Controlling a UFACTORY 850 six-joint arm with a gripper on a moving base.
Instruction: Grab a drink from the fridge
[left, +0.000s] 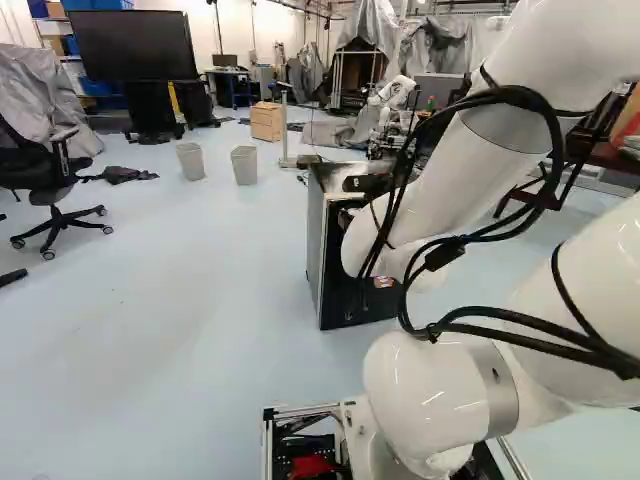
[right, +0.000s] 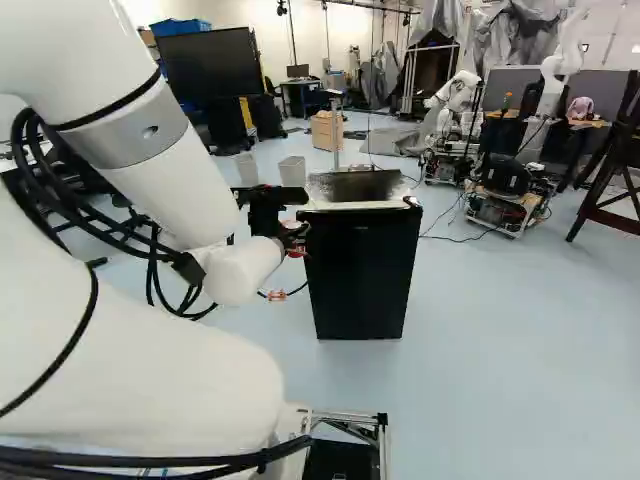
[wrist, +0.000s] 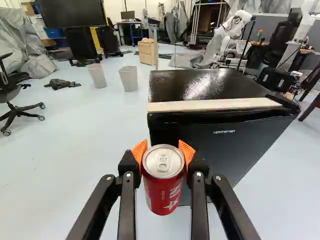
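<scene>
Red, with a silver lid, the drink can (wrist: 163, 195) stands upright in the end effector (right: 294, 238), whose orange pads (wrist: 187, 152) press on it from both sides just under the rim. It is held up off the floor (wrist: 55, 165), out near the left front corner of the black fridge (right: 362, 275), and in the wrist view it covers a bit of that front. A pale strip (wrist: 215, 104) runs along the fridge's top front edge. The white arm (right: 160, 165) reaches forward to the can. Farther off, past the fridge and to its left, two pale bins (wrist: 97, 76) sit on the floor near a wooden cabinet (wrist: 146, 52), with a big black screen (wrist: 70, 13) beyond. Another robot (wrist: 233, 31), white, stands behind the fridge, toward the right of the wrist view's scene.
</scene>
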